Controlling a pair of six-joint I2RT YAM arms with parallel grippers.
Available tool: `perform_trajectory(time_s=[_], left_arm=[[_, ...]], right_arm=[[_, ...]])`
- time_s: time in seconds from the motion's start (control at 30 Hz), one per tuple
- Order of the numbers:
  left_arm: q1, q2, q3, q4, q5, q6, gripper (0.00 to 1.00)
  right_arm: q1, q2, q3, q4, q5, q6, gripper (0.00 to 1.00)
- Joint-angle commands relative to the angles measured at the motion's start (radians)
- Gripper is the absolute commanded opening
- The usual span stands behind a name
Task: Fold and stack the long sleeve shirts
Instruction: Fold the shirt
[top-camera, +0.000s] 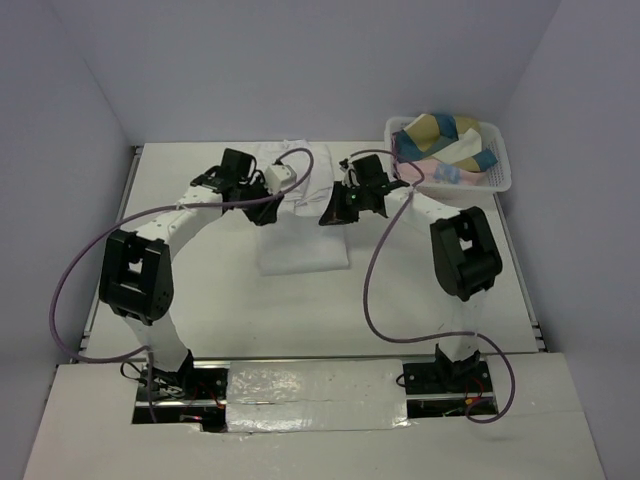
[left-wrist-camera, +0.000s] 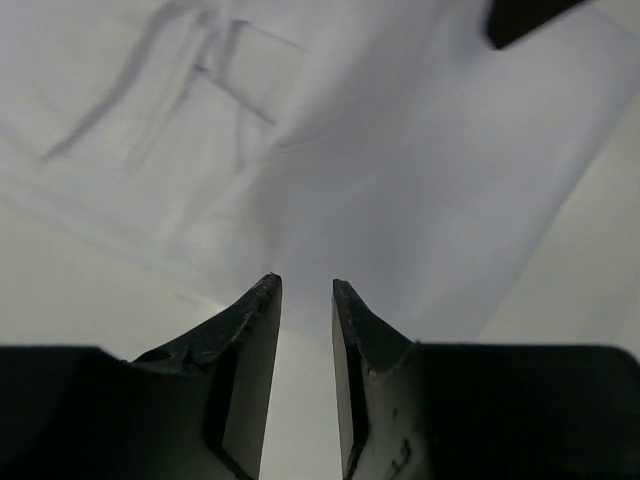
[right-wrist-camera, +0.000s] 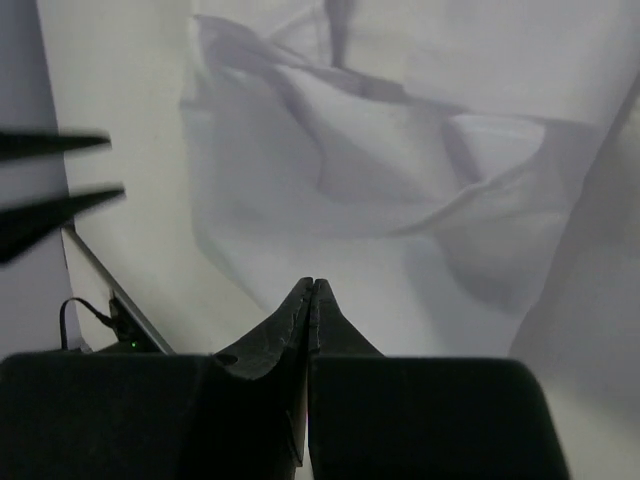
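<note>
I see the white long sleeve shirt (top-camera: 300, 245) lying mid-table, at twelve o'clock from the bases. My left gripper (left-wrist-camera: 306, 287) stands narrowly parted over it, and my right gripper (right-wrist-camera: 311, 285) is pinched closed, tips touching.

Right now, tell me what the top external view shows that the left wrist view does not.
Only top external: the white basket of coloured cloth at the far right, and the left arm and right arm whole. Only left wrist: the left end effector close up, fingers slightly apart, and fine creases in the shirt. Both: that white shirt on the table.
</note>
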Motion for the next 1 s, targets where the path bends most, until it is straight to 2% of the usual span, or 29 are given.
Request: perform_trajectory(time_s=[0.0,0.07,0.23,0.4,0.6,0.77,0.83,0.97], left_arm=[[-0.038,0.007,-0.058,0.004,0.139,-0.020,0.40],[-0.046,0.047,-0.061,0.044,0.148,-0.080,0.43],[-0.009,0.184,0.012,0.128,-0.039,-0.235,0.46],[0.013,0.199,-0.014,0.185,-0.205,-0.266,0.51],[0.014,0.176,-0.057,0.193,-0.228,-0.281,0.56],[0.017,0.158,0.018,0.135,-0.278,-0.235,0.57],[0.017,0.141,0.056,0.112,-0.291,-0.194,0.58],[0.016,0.100,0.171,0.031,-0.297,-0.096,0.59]], right_arm=[[-0.017,0.102,0.085,0.078,-0.055,0.065,0.00],[-0.037,0.159,0.128,0.110,-0.069,0.109,0.00],[-0.066,0.234,0.187,0.122,-0.007,0.160,0.00],[-0.069,0.297,0.163,0.116,0.009,0.185,0.00],[-0.075,0.354,0.197,0.064,0.021,0.167,0.00],[-0.078,0.294,0.282,0.009,0.038,0.111,0.00],[-0.078,0.276,0.335,-0.063,0.060,0.059,0.04],[-0.078,0.185,0.434,-0.181,0.116,-0.039,0.27]])
